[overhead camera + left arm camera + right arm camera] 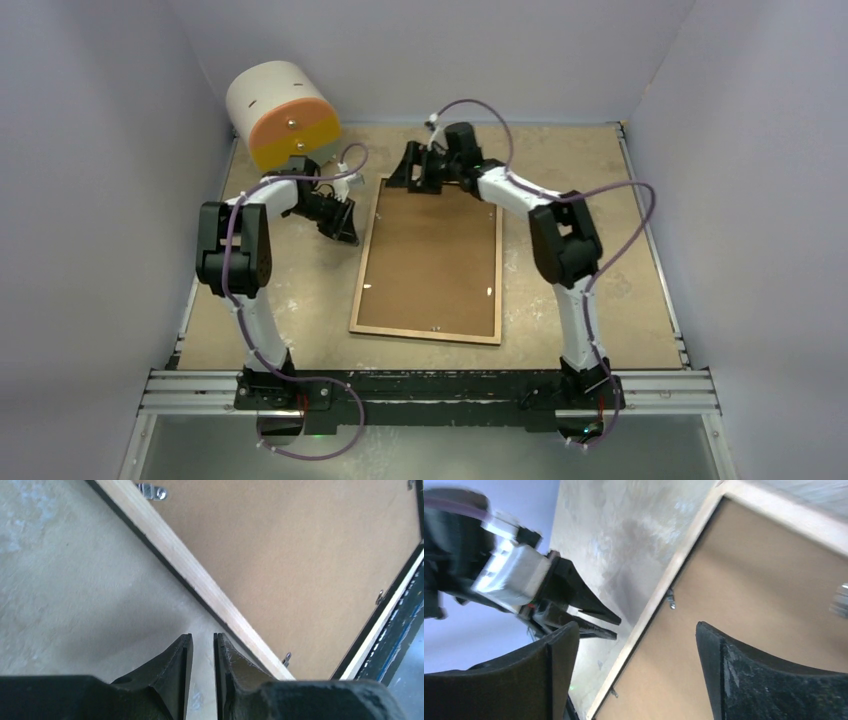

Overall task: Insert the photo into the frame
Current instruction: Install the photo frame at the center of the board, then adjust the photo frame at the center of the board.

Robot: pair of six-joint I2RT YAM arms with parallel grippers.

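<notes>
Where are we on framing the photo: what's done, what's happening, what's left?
Done: the frame lies face down with the brown backing panel seated in it. The photo is not visible, so I can't confirm it is underneath. In hand: nothing is held. The left gripper, jaws barely apart, sits beside the frame's long edge, and the right gripper hangs open over its far end. Left: probably checking the metal clips.

No text, label, brand, number or sign can be read in any view.

Robot lab test cell, def. not a home. Plain pale lilac partition walls (90,150) box in a scuffed beige worktop (640,310). One white-and-black robot arm (258,320) and its twin (580,310) are bolted along a silver aluminium rail (190,392).
</notes>
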